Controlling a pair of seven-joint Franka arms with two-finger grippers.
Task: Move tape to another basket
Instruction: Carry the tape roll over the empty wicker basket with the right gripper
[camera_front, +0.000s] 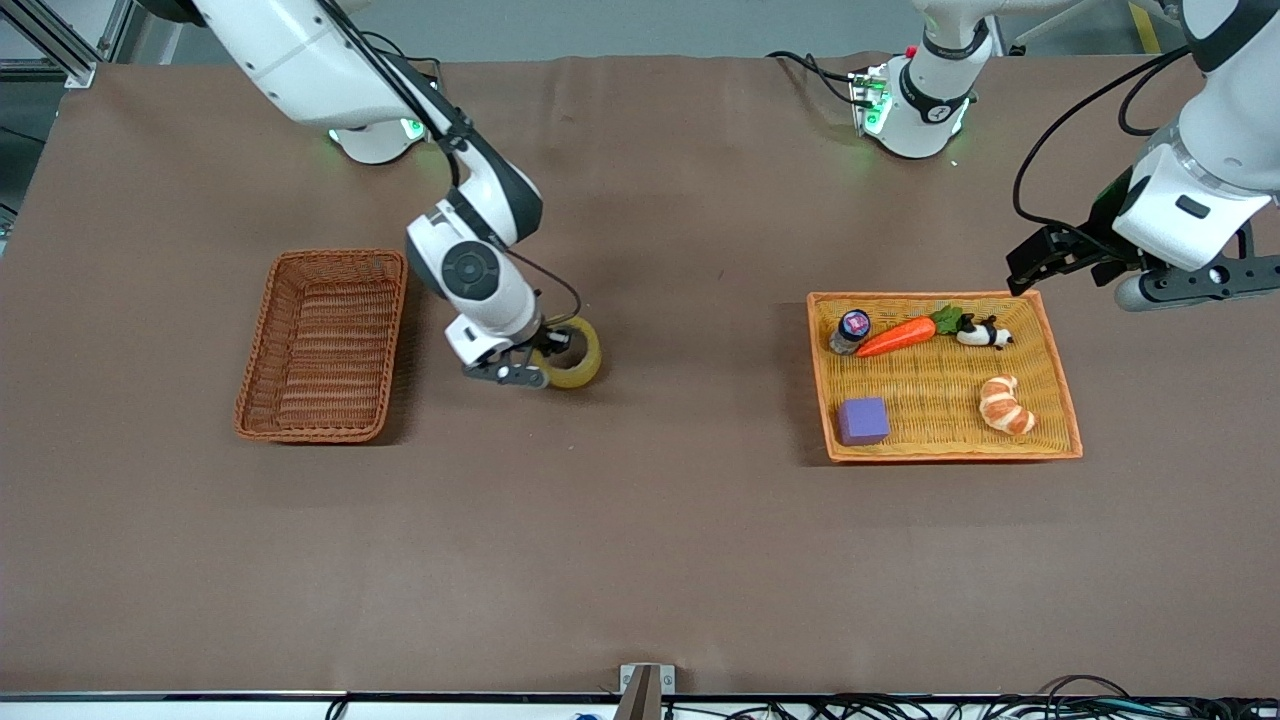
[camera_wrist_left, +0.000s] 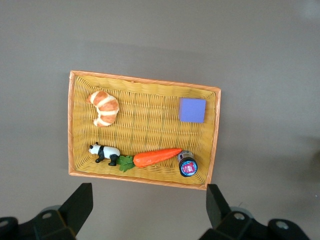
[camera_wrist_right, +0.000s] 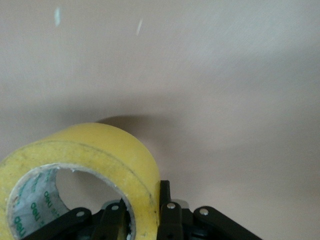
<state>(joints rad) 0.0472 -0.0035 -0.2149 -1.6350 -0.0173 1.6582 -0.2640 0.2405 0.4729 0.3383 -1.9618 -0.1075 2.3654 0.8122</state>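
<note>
R pincer clamps translucent yellowish tape roll by its wall, over bench; dark reddish-brown wicker basket lies beside it toward R arm's end. L pincer wide open, waiting above orange tray basket.

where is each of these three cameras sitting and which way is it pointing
Front view: high across the table, facing both arm bases; shows both arms, the right gripper shut on the tape beside the brown basket.
Left wrist view: on the waiting left arm, looking down at the orange tray; the open left gripper shows.
Right wrist view: on the right arm, close on the tape; its gripper shows.
Shared: front and left wrist views both show the carrot.
</note>
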